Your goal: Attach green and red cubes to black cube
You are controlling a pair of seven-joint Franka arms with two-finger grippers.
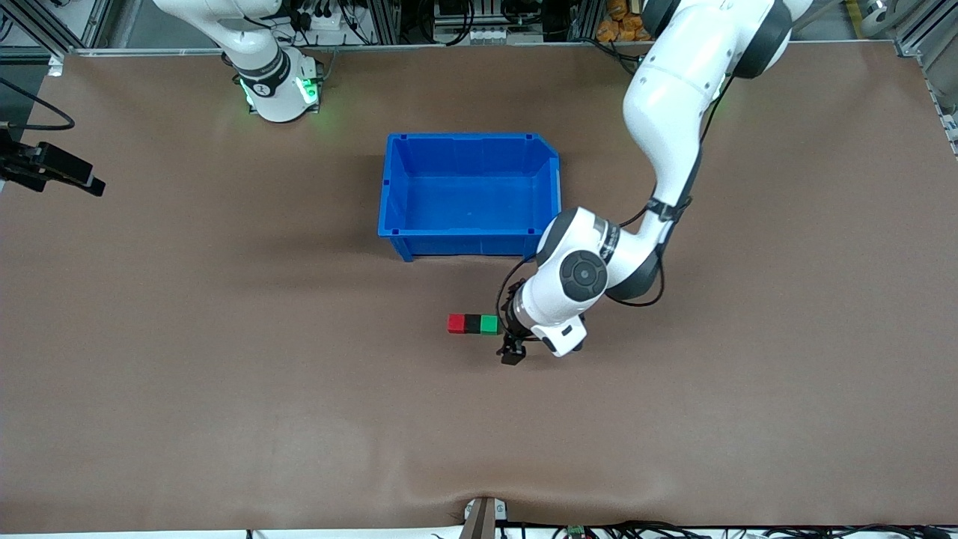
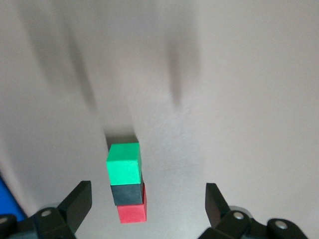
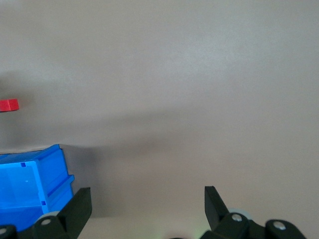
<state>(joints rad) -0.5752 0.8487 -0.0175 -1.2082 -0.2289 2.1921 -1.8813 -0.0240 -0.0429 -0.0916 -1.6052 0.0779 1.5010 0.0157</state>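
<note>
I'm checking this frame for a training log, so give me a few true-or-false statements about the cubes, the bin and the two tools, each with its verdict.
1. The black cube sits between the red cube and the green cube, all three in one touching row. True.
2. The cubes lie inside the blue bin. False: they lie on the table, nearer the front camera than the bin.
3. The left tool grips the green cube. False: it is open, beside the row's green end, holding nothing.
4. The right tool is open. True.
5. The bin holds nothing. True.
</note>
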